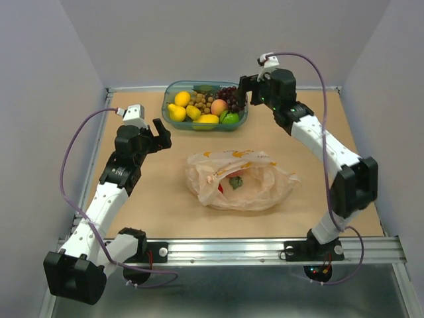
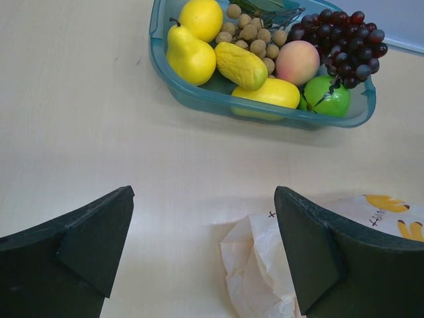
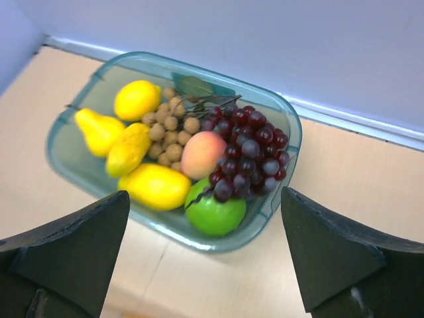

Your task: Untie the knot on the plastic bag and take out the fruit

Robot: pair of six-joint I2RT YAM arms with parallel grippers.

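Note:
The plastic bag (image 1: 248, 189) lies crumpled at mid-table, and its mouth gapes open. A red fruit (image 1: 227, 181) with a dark green bit shows inside. I see no knot. The bag's edge shows in the left wrist view (image 2: 258, 265). A pink peach (image 1: 218, 106) and a dark grape bunch (image 1: 229, 94) lie in the teal tub (image 1: 173, 118). My left gripper (image 1: 161, 134) is open and empty, left of the bag (image 2: 204, 199). My right gripper (image 1: 244, 93) is open and empty over the tub's right end (image 3: 205, 199). The peach (image 3: 203, 154) and grapes (image 3: 252, 149) show below it.
The tub (image 2: 199, 99) also holds a yellow pear (image 2: 189, 56), a lemon (image 2: 202, 16), other yellow fruits, a brown cluster of small balls (image 2: 255, 40) and a green apple (image 2: 328, 96). Grey walls enclose the table on three sides.

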